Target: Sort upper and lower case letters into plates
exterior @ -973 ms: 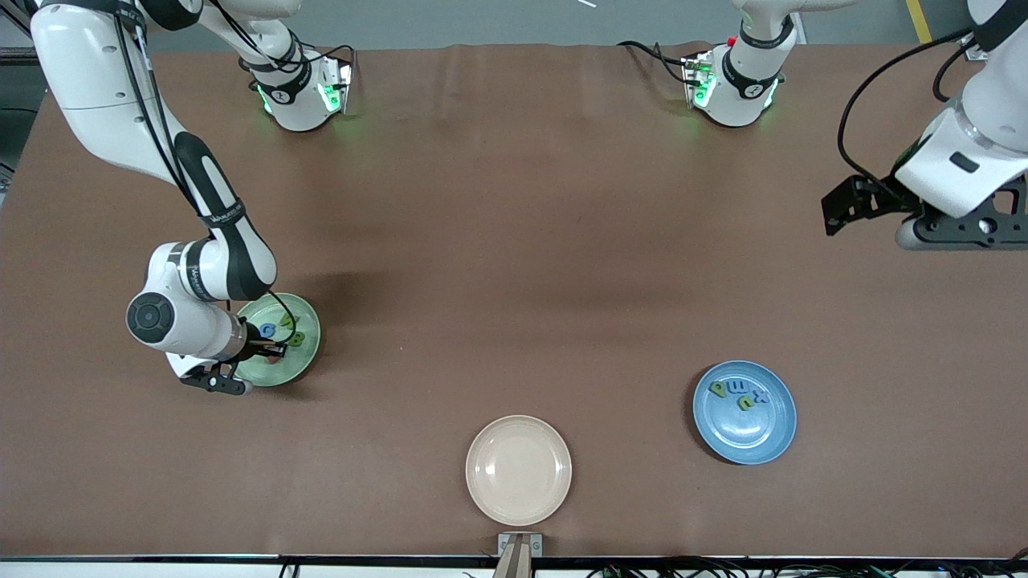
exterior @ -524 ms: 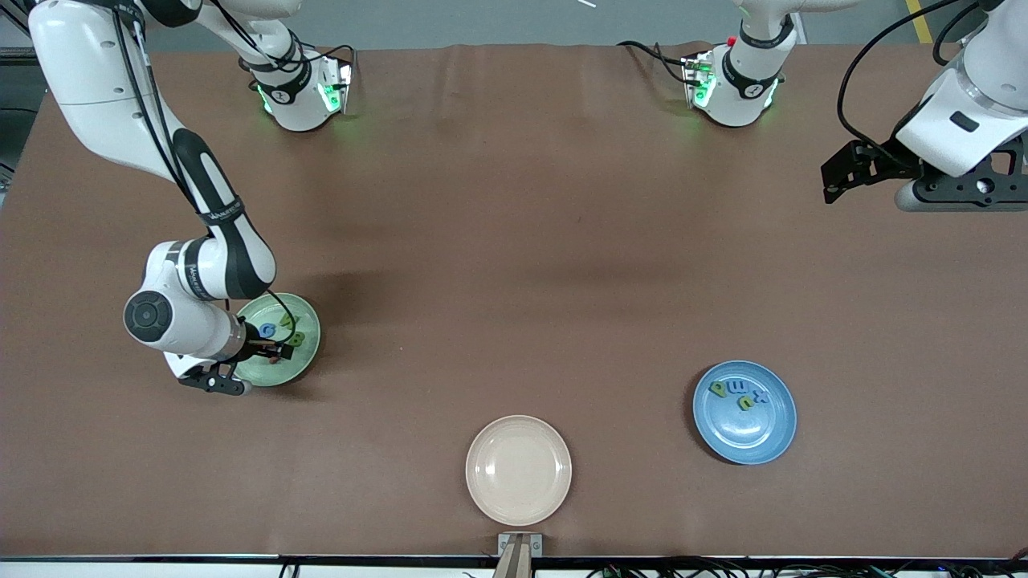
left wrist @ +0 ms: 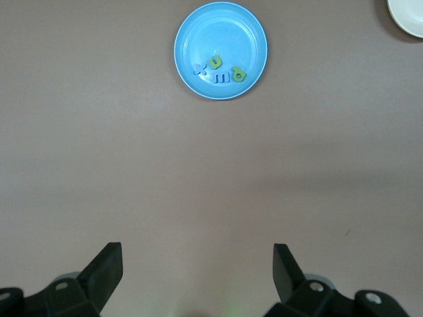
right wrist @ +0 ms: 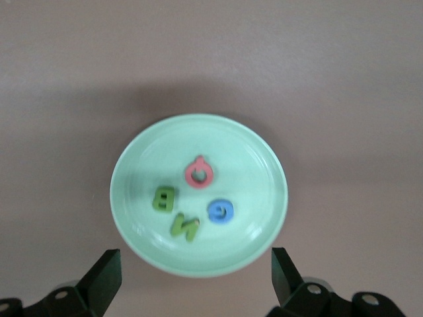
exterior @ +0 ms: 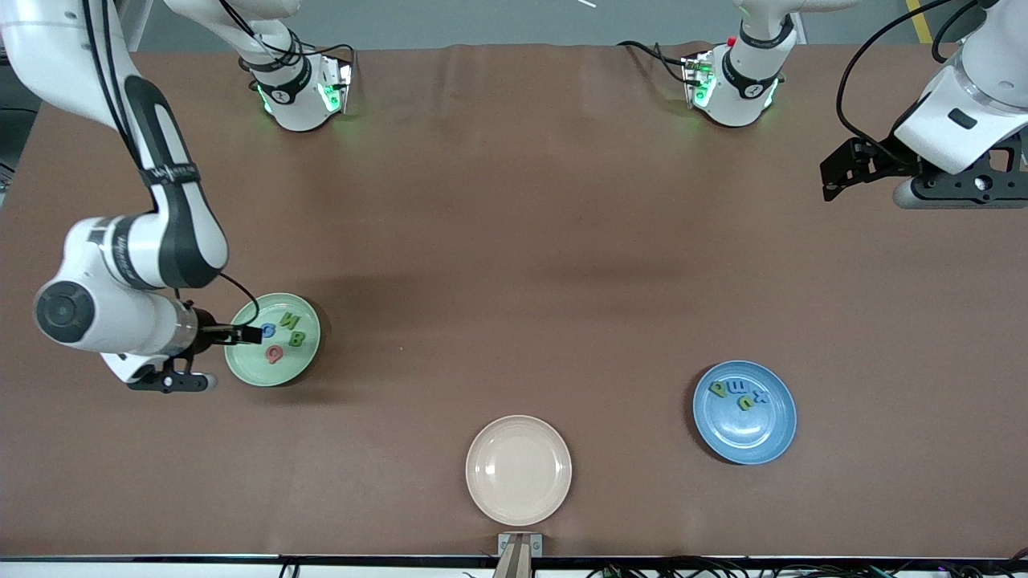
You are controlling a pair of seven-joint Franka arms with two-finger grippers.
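Observation:
The pale green plate (exterior: pixel 245 363) (right wrist: pixel 254 168) lies toward the right arm's end of the table. In it are a pink Q (right wrist: pixel 199 174), a green B (right wrist: pixel 163 198), a green N (right wrist: pixel 185 228) and a blue G (right wrist: pixel 221 211). My right gripper (exterior: pixel 173 379) (right wrist: pixel 195 261) hangs open and empty above that plate's edge. The blue plate (exterior: pixel 747 440) (left wrist: pixel 221 30) lies toward the left arm's end and holds several small green and blue letters (left wrist: pixel 221 70). My left gripper (exterior: pixel 960 189) (left wrist: pixel 197 264) is open and empty, high over bare table, well away from the blue plate.
An empty cream plate (exterior: pixel 519 470) (left wrist: pixel 410 13) sits near the table's front edge, between the two sorting plates. The arm bases (exterior: pixel 301 92) (exterior: pixel 735 88) stand along the table edge farthest from the front camera.
My right gripper opened over the green plate, left the pink letter in it and lifted away toward the right arm's end. The left arm drew back a little.

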